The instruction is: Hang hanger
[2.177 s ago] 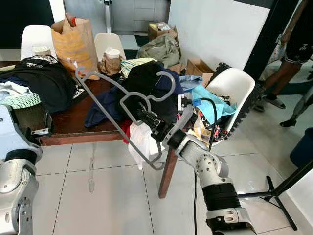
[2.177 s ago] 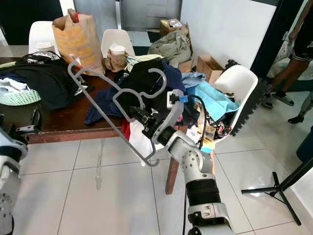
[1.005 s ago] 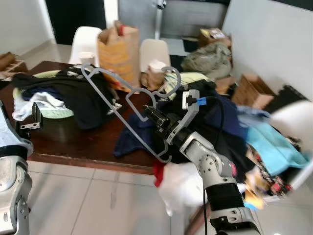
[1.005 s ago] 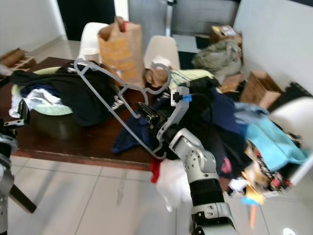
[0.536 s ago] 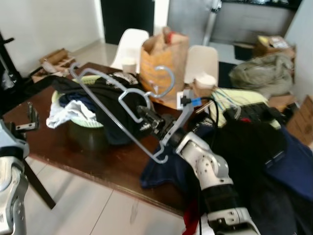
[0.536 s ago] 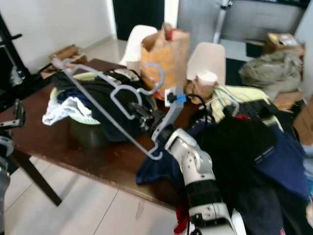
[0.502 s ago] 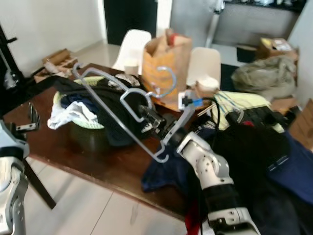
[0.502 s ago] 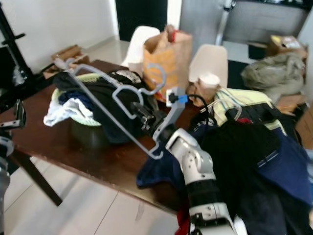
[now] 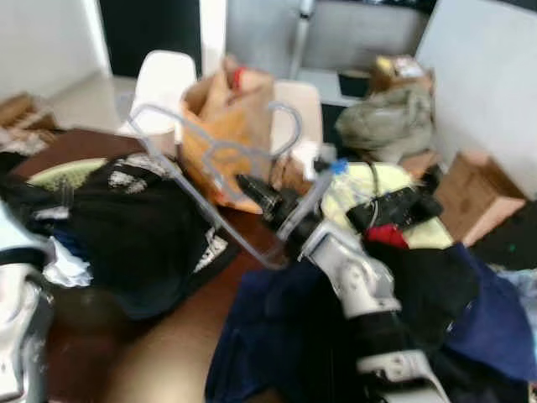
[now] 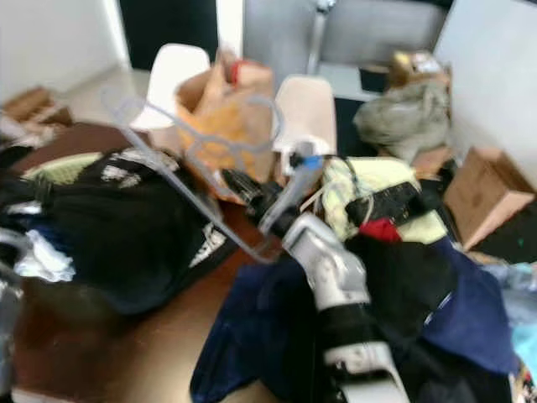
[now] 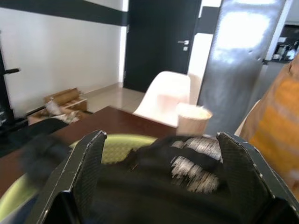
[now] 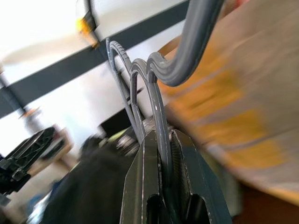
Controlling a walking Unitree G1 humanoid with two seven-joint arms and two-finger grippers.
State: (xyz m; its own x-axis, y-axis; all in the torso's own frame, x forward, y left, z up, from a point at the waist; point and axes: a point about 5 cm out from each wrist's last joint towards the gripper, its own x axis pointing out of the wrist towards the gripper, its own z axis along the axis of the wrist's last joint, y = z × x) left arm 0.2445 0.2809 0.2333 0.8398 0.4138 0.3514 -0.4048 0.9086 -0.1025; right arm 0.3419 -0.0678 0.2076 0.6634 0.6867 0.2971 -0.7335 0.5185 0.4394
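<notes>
- The grey plastic clothes hanger (image 9: 220, 159) is in my right gripper (image 9: 258, 195). My fingers (image 12: 150, 186) are closed on its thin bars, which the right wrist view shows clearly.
- I hold it up in the air, tilted, above the dark brown wooden tabletop (image 9: 159, 353). Its hook (image 9: 289, 128) points up, in front of the brown paper bag (image 9: 220, 126).
- So the picking up is done, I judge. The hanging itself is not yet done: the hook rests on nothing, and I see no rail or rod to put it on.
- Under the hanger lie a black garment with white print (image 9: 126, 227) and a dark blue cloth (image 9: 277, 336).
- My left gripper (image 11: 159, 179) is idle near the black garment, with its fingers spread open and empty.
- The head views are blurred, so small details are not sure.
</notes>
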